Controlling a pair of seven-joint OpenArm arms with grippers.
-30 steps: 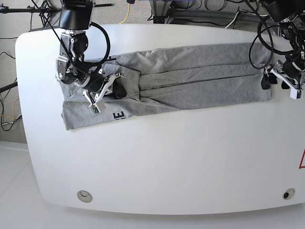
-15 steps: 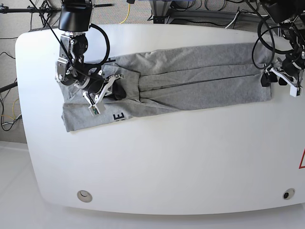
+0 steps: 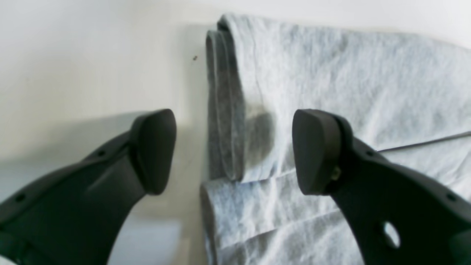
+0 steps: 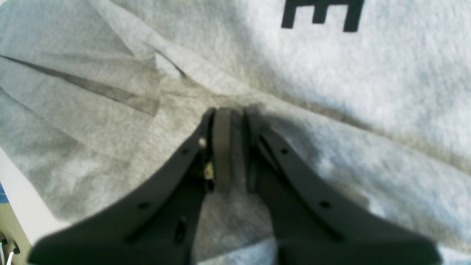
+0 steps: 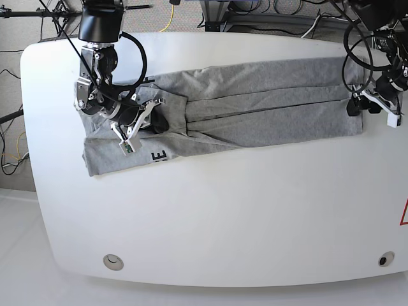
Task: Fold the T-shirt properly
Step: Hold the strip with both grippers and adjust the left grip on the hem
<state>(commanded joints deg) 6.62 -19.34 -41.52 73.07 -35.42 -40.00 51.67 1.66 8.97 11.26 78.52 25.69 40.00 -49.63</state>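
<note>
**Holdings at the table, left to right across the base view**

1. Table [image 5: 210, 217]: white, rounded corners. It carries the one garment, laid across its far half.

2. My right gripper [image 5: 155, 120]: at the base view's left, over the sleeve end of the cloth. My jaws here are pressed together on a small pinch of grey fabric; the wrist view shows a thin pale strip caught between the two black fingers [image 4: 257, 147].

3. T-shirt [image 5: 255, 105]: heather grey, folded lengthways into a long band running across the table. Black lettering [image 5: 159, 155] shows just beside my right gripper, near the front edge of the band. The folded layers lie stacked, with creases along their length.

4. My left gripper [image 5: 371, 106]: at the base view's right, at the hem end of the band. My jaws here stand wide, holding nothing, one finger [image 3: 154, 151] over bare table, the other over the cloth's doubled edge [image 3: 224, 110].
</note>
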